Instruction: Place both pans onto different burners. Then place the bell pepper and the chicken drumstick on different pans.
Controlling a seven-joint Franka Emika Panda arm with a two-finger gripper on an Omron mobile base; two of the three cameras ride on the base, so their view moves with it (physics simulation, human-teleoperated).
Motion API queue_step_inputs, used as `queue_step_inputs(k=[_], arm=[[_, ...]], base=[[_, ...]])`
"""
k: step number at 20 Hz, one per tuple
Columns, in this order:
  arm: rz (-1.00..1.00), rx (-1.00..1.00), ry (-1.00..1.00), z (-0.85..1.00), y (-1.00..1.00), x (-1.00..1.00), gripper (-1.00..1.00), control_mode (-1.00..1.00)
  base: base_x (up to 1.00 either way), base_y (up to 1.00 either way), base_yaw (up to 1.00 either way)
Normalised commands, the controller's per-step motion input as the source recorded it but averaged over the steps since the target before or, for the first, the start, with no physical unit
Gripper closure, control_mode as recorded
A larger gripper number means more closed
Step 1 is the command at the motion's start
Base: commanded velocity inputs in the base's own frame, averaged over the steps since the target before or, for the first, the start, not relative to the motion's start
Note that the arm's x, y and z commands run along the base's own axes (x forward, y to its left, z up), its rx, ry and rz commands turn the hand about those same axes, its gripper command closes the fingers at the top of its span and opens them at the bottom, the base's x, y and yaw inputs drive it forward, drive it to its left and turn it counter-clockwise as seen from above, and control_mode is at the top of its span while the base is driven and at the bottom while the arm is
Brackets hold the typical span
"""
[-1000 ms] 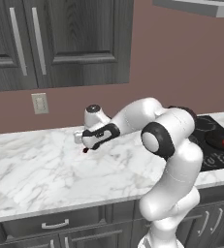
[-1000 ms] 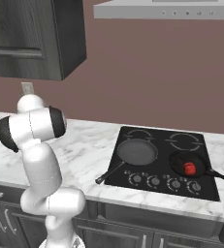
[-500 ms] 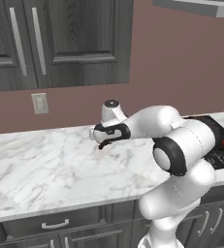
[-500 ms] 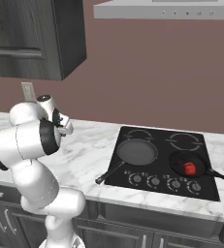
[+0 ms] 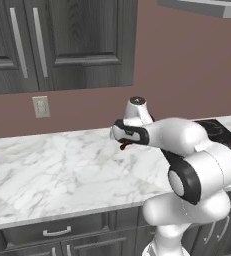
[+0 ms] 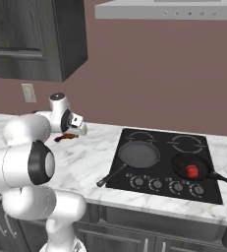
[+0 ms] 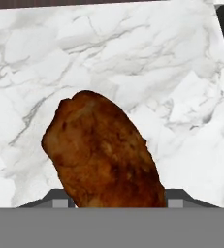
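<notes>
My gripper (image 6: 71, 132) is shut on the chicken drumstick (image 6: 66, 137) and holds it above the marble counter, left of the cooktop (image 6: 159, 184). In the hand view the brown drumstick (image 7: 101, 150) rises between the fingertips (image 7: 59, 201). From the left base camera the gripper (image 5: 123, 144) hangs over the counter's middle. The wide grey pan (image 6: 138, 154) sits on the front left burner. On the front right burner rests the smaller black pan (image 6: 203, 170), with the red bell pepper (image 6: 191, 171) inside it. Both back burners (image 6: 187, 143) are bare rings.
The marble counter (image 5: 47, 175) stretches left of the cooktop under dark wall cabinets (image 5: 62, 45). A wall outlet (image 5: 40, 106) is on the backsplash. The grey pan's handle (image 6: 110, 176) juts over the cooktop's front left corner. A range hood (image 6: 169, 11) hangs above.
The arm has swung to the right along the counter, carrying the drumstick closer to the cooktop. The pans and the pepper have not moved.
</notes>
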Motion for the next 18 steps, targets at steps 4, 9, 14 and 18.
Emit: queue_step_inputs(k=[4, 9, 14, 18], arm=[[0.00, 0.00, 0.00, 0.34, -0.72, -0.14, 1.00, -1.00], [0.00, 0.00, 0.00, 0.30, -0.74, -0.24, 1.00, -1.00], [0.00, 0.00, 0.00, 0.27, -0.69, -0.34, 1.00, -1.00], [0.00, 0.00, 0.00, 0.21, -0.65, -0.29, 1.00, -1.00]], base=[[0.00, 0.00, 0.00], [0.00, 0.00, 0.00], [0.00, 0.00, 0.00], [0.00, 0.00, 0.00]])
